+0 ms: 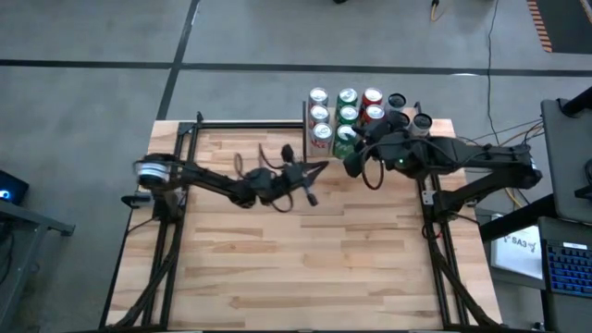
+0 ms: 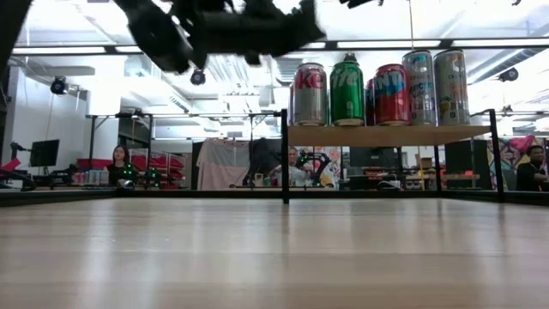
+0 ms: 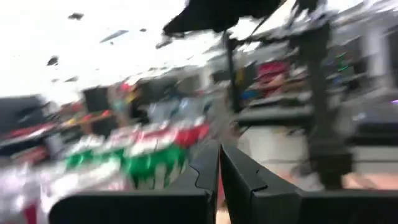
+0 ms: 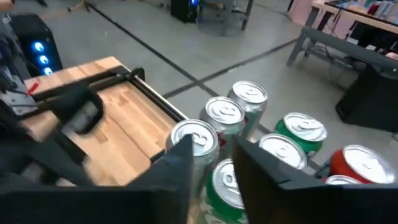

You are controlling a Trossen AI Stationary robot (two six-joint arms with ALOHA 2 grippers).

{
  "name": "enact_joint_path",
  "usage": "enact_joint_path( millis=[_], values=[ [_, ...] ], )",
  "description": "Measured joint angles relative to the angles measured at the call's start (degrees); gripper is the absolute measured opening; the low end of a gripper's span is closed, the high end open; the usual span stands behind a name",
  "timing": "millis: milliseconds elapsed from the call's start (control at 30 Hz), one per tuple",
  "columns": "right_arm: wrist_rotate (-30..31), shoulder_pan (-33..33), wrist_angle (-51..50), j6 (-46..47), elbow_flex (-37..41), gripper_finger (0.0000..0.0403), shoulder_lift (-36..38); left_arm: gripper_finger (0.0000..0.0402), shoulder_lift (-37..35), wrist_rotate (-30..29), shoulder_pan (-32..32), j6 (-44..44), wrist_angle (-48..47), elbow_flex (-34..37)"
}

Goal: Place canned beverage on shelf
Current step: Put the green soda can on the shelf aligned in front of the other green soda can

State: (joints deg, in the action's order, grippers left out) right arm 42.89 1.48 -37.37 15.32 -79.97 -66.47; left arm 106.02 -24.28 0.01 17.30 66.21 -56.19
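Several cans stand upright on the small light-wood shelf at the table's far edge, right of centre, raised on black posts. In the low view they stand in a row, with a green can second from the left. My right gripper is open and hangs just above the near row. In the right wrist view its fingers stand over a green can, one on either side of it, without touching it. My left gripper is shut and empty, in the air just in front of the shelf's near left corner.
A black metal rail runs along the table's far edge left of the shelf. The near half of the striped tabletop is bare. Both arms hang close together by the shelf's near left corner. People sit in the room behind.
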Motion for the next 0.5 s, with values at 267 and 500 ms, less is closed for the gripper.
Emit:
enact_joint_path(
  millis=[267, 500],
  values=[
    [-0.86, -1.3, -13.06, 1.24, -10.83, 0.0013, -4.6, 0.0, -15.84, 17.35, 1.23, 3.08, -11.76, 8.16],
    [-14.81, -8.23, -18.65, 5.65, -17.06, 0.0012, -9.15, 0.0, -24.49, 22.39, 4.25, 4.08, -21.53, 12.65]
  ],
)
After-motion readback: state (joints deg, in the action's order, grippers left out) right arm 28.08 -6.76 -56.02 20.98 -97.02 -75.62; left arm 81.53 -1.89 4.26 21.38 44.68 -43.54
